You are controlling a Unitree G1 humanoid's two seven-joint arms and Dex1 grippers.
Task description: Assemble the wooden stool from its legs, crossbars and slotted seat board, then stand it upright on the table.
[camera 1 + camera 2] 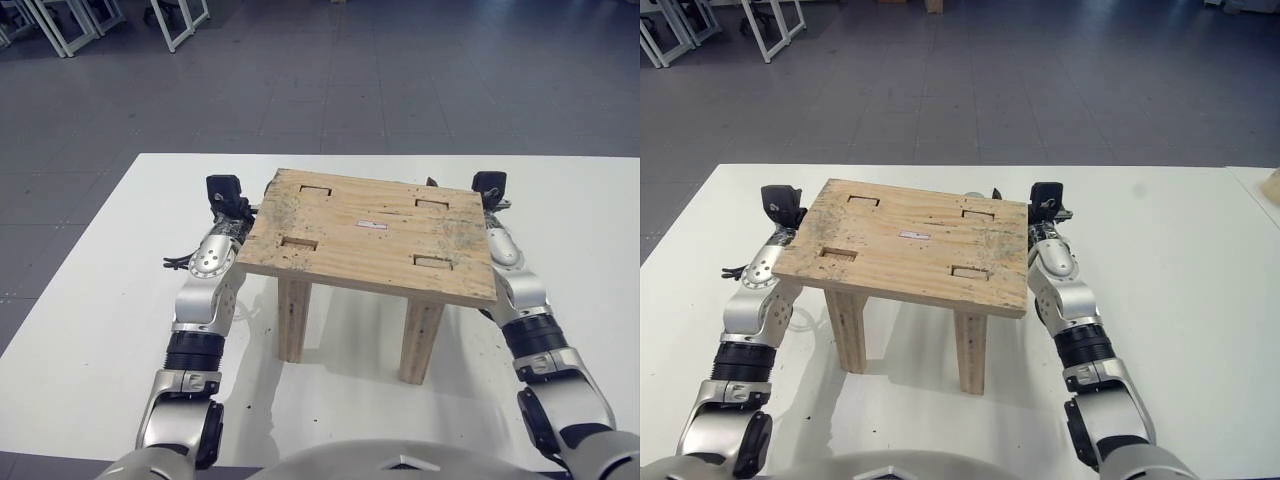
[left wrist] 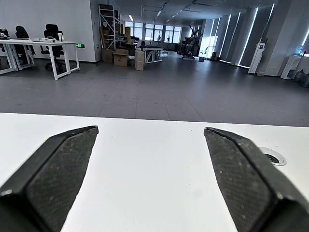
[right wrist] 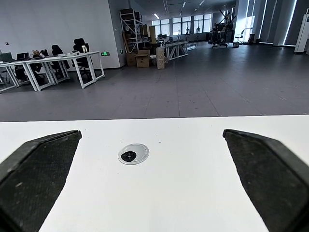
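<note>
Left gripper (image 2: 152, 183) sits at about 10 o'clock of the stool (image 1: 365, 260), well above the table (image 1: 90, 300). Its fingers (image 2: 58, 174) are spread wide with nothing between them, just bare white tabletop. The left forearm runs just beside the seat's left edge; I can't tell if it touches.

The stool stands upright mid-table, assembled. The seat (image 1: 340, 215) is on top and roughly level, its corners turned a little clockwise. Four slots show in the seat: 10 o'clock (image 1: 315, 190), 2 o'clock (image 1: 432, 203), 8 o'clock (image 1: 299, 243), 4 o'clock (image 1: 433, 262). A small white label (image 1: 371, 224) is near the seat's centre. Two legs are visible under the near edge, one at 7 o'clock (image 1: 293, 320) and one at 5 o'clock (image 1: 420, 340), both planted on the table. The far legs and crossbars are hidden under the seat.

Right gripper (image 3: 154, 188) sits at about 2 o'clock of the stool, beside the seat's right edge. Its fingers (image 3: 270, 169) are also spread wide and hold nothing. A round grommet (image 3: 133, 153) is set in the tabletop ahead of it.
</note>
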